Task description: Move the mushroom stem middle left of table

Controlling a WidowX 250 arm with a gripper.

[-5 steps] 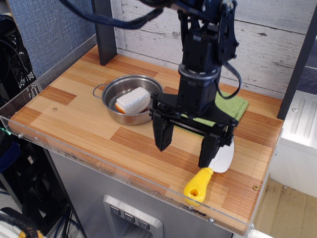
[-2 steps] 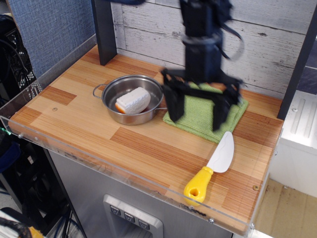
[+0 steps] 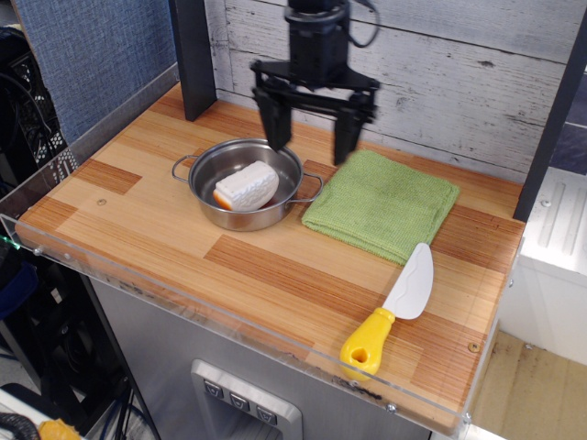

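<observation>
The plank table [image 3: 138, 220] backs onto a whitewashed board wall. Since a second ago the gripper [image 3: 312, 137] has swung from above the green towel back and to the left, seemingly above the steel pot [image 3: 240, 213], closing on the target. Jaws wide apart, empty. The mushroom stem [image 3: 245, 186] lies in the pot.

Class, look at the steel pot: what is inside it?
The mushroom stem lies inside the pot, white body up, orange end low. The pot floor beneath it is hidden.
</observation>
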